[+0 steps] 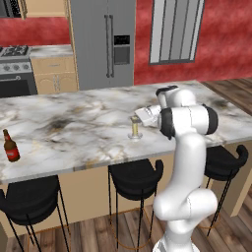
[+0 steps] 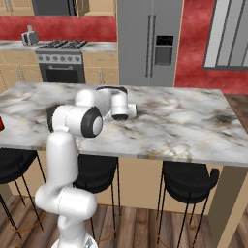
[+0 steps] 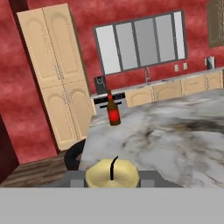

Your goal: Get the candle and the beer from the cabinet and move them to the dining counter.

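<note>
The candle [image 1: 134,126] stands upright in its small silver holder on the marble dining counter [image 1: 74,125], near the front edge. My gripper [image 1: 137,117] reaches in from the right and is shut on the candle's upper part. In the hand view the candle's pale top and dark wick [image 3: 113,171] sit between the fingertips. The beer [image 1: 11,146], a brown bottle with a red label, stands upright at the counter's left end, and in the hand view the beer [image 3: 113,111] is far ahead of the candle. The lower edge of the tan wall cabinet [image 1: 44,7] shows at top left.
Black stools [image 1: 135,179] line the near side of the dining counter [image 2: 184,121]. Behind it stand a grey fridge [image 1: 103,42] and a gas stove [image 1: 15,69]. In the hand view a tall tan pantry [image 3: 57,74] and a window lie beyond the counter's end.
</note>
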Controlling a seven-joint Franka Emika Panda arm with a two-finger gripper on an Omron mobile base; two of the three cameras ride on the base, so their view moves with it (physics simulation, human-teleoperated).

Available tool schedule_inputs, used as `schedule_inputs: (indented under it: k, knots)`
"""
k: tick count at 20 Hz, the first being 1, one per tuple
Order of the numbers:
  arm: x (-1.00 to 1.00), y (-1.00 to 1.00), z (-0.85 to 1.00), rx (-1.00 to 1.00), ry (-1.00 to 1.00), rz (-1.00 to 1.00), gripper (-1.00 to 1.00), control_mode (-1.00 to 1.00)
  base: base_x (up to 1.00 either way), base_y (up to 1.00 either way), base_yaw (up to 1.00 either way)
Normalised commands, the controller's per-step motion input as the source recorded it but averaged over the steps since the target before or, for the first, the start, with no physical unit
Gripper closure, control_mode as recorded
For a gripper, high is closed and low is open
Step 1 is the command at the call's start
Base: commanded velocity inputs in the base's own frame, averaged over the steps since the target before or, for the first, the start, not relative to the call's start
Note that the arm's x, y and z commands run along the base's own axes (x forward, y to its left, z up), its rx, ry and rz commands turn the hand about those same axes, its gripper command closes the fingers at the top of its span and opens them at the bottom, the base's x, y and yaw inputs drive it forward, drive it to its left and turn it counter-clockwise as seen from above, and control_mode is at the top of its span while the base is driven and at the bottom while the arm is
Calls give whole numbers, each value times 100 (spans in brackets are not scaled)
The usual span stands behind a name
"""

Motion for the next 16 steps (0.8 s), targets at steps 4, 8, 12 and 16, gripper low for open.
schedule_inputs:
  k: [4,8,12,16]
  knots:
    - [38,0,-10,0,0,0,100,-100,0,0,0]
    - [37,2,-10,0,0,2,100,-100,0,0,0]
    - [33,4,-20,0,0,3,100,-100,0,0,0]
    - [19,8,-35,0,0,5,100,-100,0,0,0]
